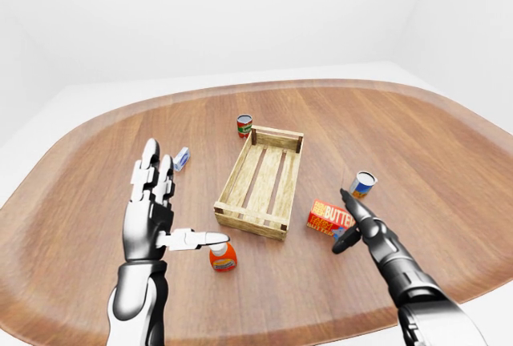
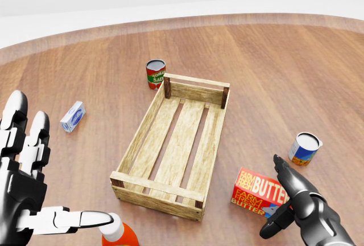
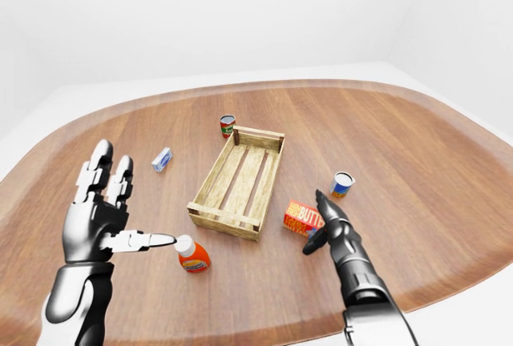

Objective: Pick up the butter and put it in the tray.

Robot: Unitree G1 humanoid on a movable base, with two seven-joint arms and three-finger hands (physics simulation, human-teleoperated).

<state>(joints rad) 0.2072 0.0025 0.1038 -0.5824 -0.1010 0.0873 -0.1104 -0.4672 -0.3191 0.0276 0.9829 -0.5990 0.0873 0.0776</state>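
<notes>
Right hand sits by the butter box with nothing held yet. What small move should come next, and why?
Probably close the right hand around the butter box. Its open fingers already stand at the box's right end, one above and one below, and the box lies on the table just right of the tray.

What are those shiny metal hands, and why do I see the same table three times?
They belong to a pretend robot in a computer simulation. Three cameras on its head look over its arms, so you see one wooden table three ways. On it lie a wooden tray, a red butter box, a tomato can, a blue can, a small blue-white box and an orange bottle. The left hand is spread open, holding nothing. The right hand is open beside the butter, not gripping it.
</notes>
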